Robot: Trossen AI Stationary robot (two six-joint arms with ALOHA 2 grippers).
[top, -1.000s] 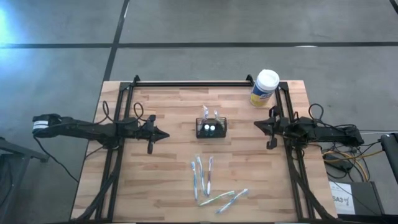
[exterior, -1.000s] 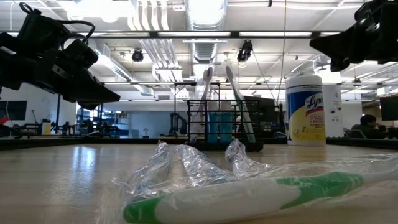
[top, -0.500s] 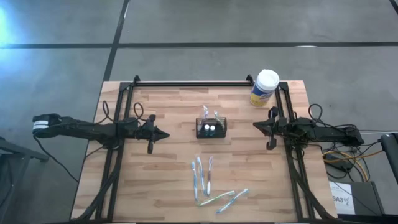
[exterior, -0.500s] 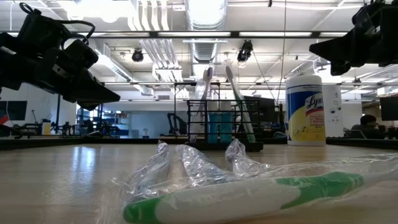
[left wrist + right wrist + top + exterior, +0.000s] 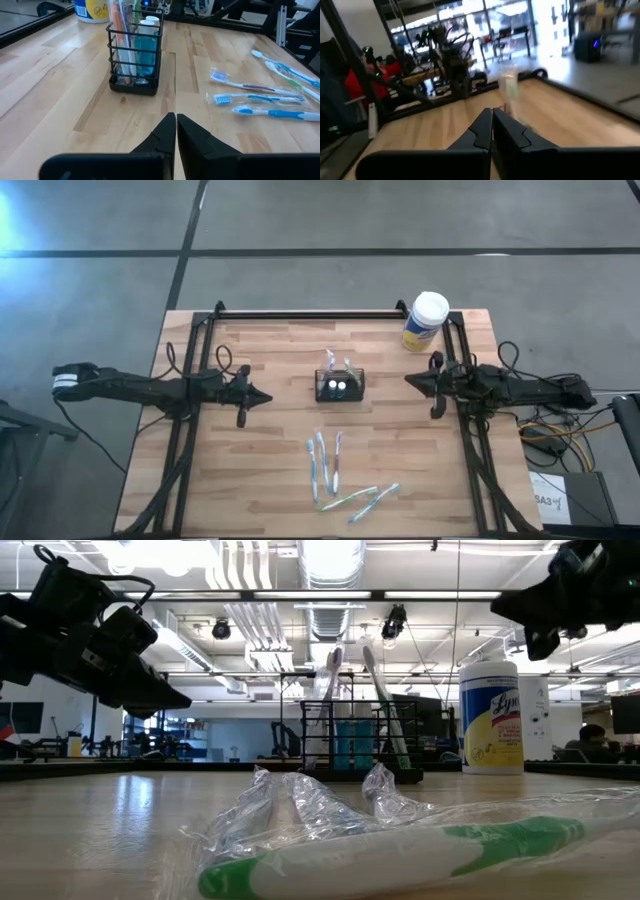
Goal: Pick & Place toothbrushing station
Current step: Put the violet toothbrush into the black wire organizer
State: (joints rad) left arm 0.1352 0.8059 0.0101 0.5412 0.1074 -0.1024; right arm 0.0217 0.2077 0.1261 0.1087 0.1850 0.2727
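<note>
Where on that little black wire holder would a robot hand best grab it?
Probably from above, across the top rim of the toothbrushing station. It stands upright and boxy, with thin barred walls the jaws could close over. The brushes sticking up from it crowd the middle, so a bare end wall, as the left wrist view shows, looks safest. Both grippers are shut and apart from it.

A white-capped, yellow-labelled canister (image 5: 427, 321) stands upright at the table's (image 5: 270, 470) two o'clock corner. Five wrapped toothbrushes (image 5: 336, 474) lie loose toward six o'clock: three side by side, two angled just beyond them at five o'clock
</note>
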